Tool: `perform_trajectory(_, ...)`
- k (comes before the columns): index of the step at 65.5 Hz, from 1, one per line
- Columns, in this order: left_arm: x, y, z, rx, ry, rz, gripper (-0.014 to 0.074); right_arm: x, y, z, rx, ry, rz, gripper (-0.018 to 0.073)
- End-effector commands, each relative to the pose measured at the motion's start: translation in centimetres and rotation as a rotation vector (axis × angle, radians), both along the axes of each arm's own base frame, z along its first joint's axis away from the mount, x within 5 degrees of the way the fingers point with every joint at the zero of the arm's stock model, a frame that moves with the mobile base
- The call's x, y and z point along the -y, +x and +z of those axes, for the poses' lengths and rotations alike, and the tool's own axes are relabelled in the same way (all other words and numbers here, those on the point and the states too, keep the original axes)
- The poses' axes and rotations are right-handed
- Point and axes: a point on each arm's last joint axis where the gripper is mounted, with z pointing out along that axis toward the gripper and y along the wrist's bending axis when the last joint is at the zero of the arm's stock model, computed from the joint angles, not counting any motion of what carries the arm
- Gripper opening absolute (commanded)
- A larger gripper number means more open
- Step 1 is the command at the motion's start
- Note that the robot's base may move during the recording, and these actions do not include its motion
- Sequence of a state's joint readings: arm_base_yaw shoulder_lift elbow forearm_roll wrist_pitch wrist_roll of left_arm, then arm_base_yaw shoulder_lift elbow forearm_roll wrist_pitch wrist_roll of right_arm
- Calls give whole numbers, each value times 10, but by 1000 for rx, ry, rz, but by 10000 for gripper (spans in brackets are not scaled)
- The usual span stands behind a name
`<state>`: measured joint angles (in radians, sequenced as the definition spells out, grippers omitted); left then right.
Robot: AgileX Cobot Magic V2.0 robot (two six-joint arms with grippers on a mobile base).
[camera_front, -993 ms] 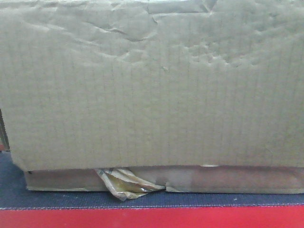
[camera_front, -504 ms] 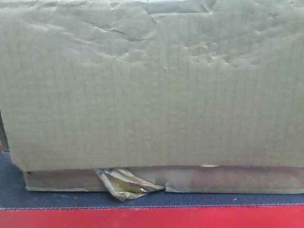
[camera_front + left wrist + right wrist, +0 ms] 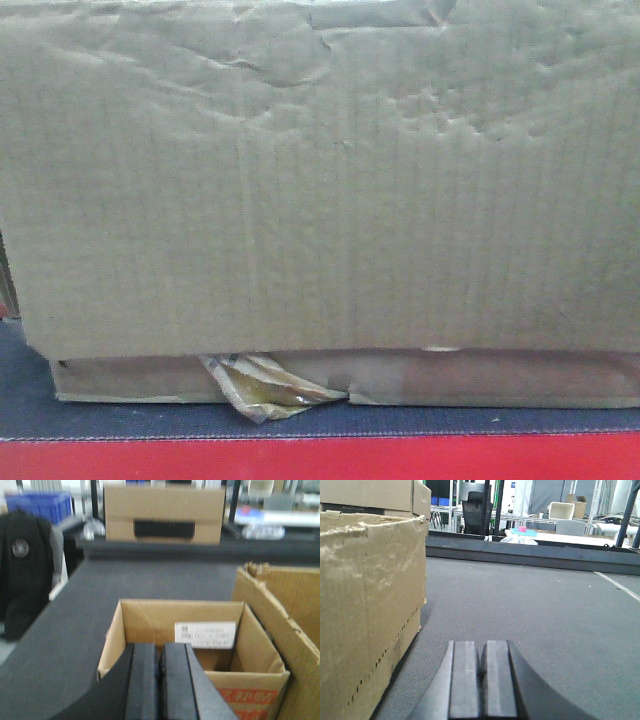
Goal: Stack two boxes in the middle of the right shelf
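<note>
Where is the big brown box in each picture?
Front view: the big box fills nearly the whole picture.
Left wrist view: the big box shows only its torn corner, at the right edge.
Right wrist view: the big box stands along the left edge.
Shared landmark: the grey platform it stands on shows in all three views.

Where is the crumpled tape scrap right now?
Front-facing view, lower left of centre: the tape scrap sticks out beneath the big box, against the flat box on the grey platform.

The big box (image 3: 320, 180) overruns the frame, hiding most of the flat box (image 3: 480, 378).
</note>
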<state>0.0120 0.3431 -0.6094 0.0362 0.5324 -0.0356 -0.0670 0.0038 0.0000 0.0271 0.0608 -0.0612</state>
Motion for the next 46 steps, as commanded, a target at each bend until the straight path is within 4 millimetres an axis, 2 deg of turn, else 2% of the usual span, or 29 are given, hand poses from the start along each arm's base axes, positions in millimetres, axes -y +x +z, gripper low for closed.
perform_trajectory(1, 0, 21, 17, -131, -8, 4, -111, 0, 0, 2, 27, -10, -3, -161)
perform_trajectory(6, -1, 47, 28, -234, -10, 6, -111, 0, 0, 2, 27, -10, -3, -161)
perform_trajectory(19, -2, 100, 46, -285, -13, 4, -111, 0, 0, 2, 27, -10, -3, -161)
perform_trajectory(34, -3, 146, 39, -429, -31, 9, -111, 0, 0, 2, 27, -10, -3, -161)
perform_trajectory(46, -28, 180, 29, -636, 42, 25, -111, 0, 0, 2, 27, -10, -3, -161)
